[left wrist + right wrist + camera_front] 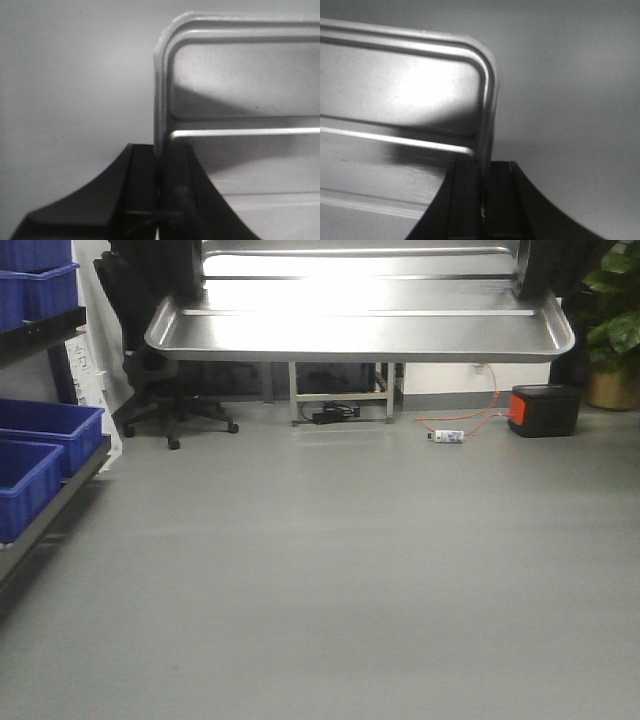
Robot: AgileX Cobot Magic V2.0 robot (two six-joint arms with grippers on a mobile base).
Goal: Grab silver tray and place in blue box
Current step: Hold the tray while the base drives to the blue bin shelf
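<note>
The left fingers [142, 192] and right fingers [466, 200] are each pinching the rim of the silver tray [360, 335], holding it aloft over the grey floor [330, 570]. Only the front view is showing blue bins [50, 425] and an office chair [160, 390] at the left.

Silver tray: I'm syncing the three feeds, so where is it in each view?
Front view: silver tray spans the top, above the floor.
Left wrist: upper right, edge pinched in the left gripper.
Right wrist: left side, edge pinched in the right gripper.
Shared landmark: the raised line across the tray's bottom.
</note>
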